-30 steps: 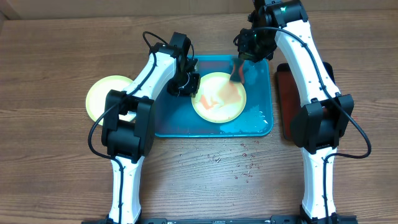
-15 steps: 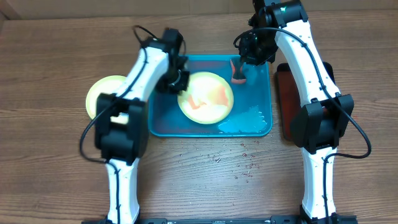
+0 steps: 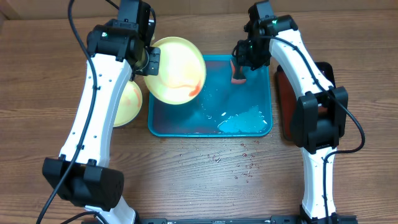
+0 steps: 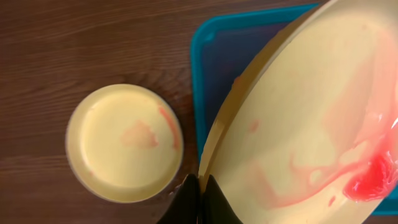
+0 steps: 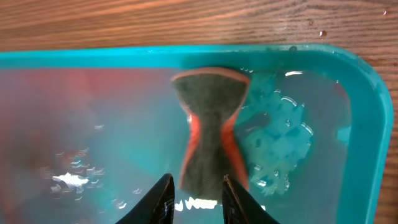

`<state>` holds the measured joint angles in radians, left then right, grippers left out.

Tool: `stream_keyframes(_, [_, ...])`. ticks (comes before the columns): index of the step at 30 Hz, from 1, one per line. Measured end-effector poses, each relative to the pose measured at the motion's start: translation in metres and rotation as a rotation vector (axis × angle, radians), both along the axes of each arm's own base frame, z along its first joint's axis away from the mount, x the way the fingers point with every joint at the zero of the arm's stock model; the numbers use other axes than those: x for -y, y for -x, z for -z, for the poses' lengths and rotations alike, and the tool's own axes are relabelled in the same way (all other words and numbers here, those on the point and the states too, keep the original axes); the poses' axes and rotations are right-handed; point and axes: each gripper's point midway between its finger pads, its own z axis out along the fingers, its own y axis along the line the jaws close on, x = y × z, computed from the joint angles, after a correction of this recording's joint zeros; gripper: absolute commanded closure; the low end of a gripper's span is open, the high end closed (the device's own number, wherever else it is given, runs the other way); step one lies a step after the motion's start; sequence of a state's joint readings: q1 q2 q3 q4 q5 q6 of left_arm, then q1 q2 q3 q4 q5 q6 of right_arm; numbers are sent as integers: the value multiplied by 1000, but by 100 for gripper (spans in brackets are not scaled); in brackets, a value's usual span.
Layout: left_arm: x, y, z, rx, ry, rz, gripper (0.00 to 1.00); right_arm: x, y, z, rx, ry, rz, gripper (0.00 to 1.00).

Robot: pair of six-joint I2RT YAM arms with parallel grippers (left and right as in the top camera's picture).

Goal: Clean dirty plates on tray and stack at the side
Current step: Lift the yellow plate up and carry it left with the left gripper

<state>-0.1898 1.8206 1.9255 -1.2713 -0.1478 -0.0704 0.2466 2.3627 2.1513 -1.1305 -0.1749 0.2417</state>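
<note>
Pinching the tilted yellow-green plate at its rim, the left gripper holds something probably light, stiff and wet-slick; the right gripper jaws hover part open above the sponge, not yet gripping.

You are looking at a robot lab bench, not a home kitchen. The left arm and right arm, white with black joints, rise from the near edge of a wood-grain table. Black cables loop loose along them. The washing-up is staged in a turquoise tray holding shallow water.
</note>
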Motion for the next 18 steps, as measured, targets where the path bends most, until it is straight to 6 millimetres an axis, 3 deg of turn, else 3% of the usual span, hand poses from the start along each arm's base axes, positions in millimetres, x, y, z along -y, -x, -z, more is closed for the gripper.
stream_keyframes(5, [-21,6,-13,27,-100,-46,96,2,-2,22,26,55,-27,71])
stream_keyframes(10, [-40,11,-22,44,-198,-101,96,-6,-6,32,71,80,-59,71])
stream_keyframes(18, [-44,14,-30,74,-314,-145,96,-8,-11,36,111,129,-66,72])
